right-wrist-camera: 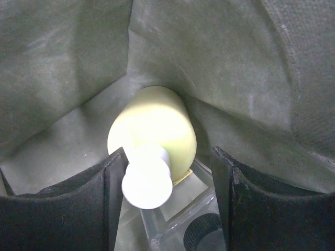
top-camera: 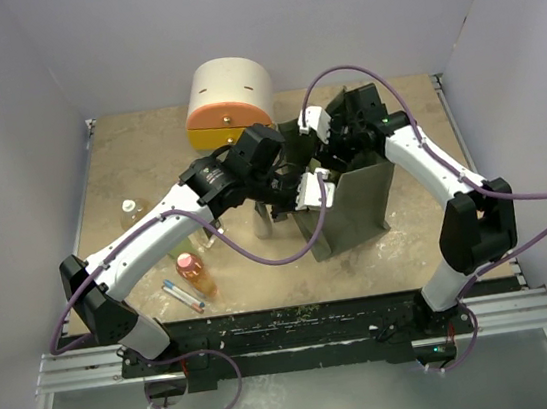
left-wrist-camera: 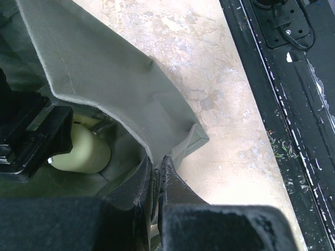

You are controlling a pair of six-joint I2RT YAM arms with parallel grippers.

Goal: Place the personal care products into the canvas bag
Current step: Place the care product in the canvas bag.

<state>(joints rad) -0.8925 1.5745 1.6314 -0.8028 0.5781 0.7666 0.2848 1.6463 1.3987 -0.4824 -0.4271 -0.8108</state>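
The olive-green canvas bag (top-camera: 359,203) stands open at mid-table. My left gripper (top-camera: 304,192) is shut on the bag's near rim (left-wrist-camera: 131,128), with the fabric pinched between the fingertips (left-wrist-camera: 168,168). My right gripper (top-camera: 338,145) is down inside the bag, open and empty (right-wrist-camera: 167,175). Below it on the bag floor lie the pale green white-pump bottle (right-wrist-camera: 154,125) and a clear square black-capped bottle (right-wrist-camera: 196,230). The pump head (right-wrist-camera: 148,180) is against my left finger. On the table at the left lie the orange pink-capped bottle (top-camera: 194,271), two slim white sticks with coloured ends and a clear bottle (top-camera: 131,211).
The round cream, orange and yellow drawer unit (top-camera: 229,99) stands at the back, to the left of the bag. A pale bottle (top-camera: 263,222) stands by the bag's left side, partly under my left arm. A green bottle (top-camera: 182,248) shows beside that arm. Grey walls enclose the table.
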